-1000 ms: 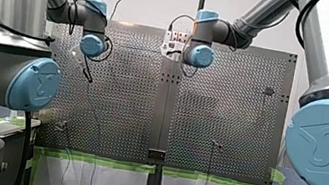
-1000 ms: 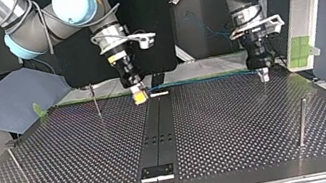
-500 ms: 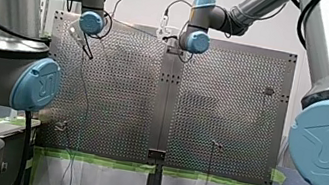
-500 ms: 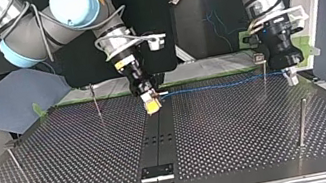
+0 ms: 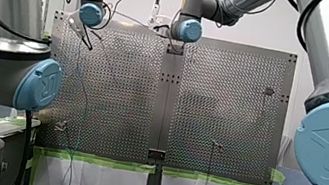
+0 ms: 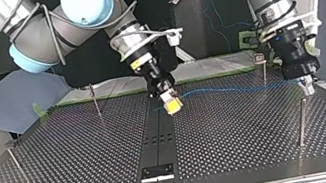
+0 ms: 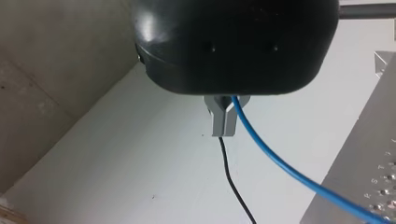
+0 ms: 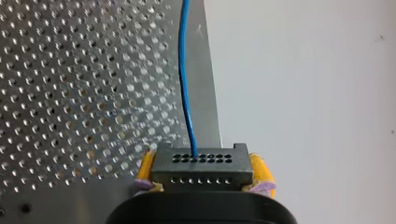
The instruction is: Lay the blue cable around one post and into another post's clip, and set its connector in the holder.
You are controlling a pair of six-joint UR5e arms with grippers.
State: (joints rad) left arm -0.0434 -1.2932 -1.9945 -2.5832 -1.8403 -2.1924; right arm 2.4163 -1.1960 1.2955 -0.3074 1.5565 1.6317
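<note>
**Blue cable strung between both arms above the far half of the counter.**

The right fingers (image 6: 172, 106), with yellow pads, are set narrow against two opposite sides of the black connector (image 8: 201, 169), held tilted in the air over the dark middle strip of the perforated counter (image 6: 70, 153). The blue cable (image 6: 237, 89) leaves the connector's holed face and runs in a shallow wave across the top view to the left fingers (image 7: 223, 126). These are metal and pressed together, gripping the cable near their root, from where it trails off to one side. On its way the cable crosses a thin post (image 6: 262, 68) with a small clip on top; whether it touches I cannot tell. A plain post (image 6: 301, 120) stands nearer the camera, close to the left fingers.
</note>
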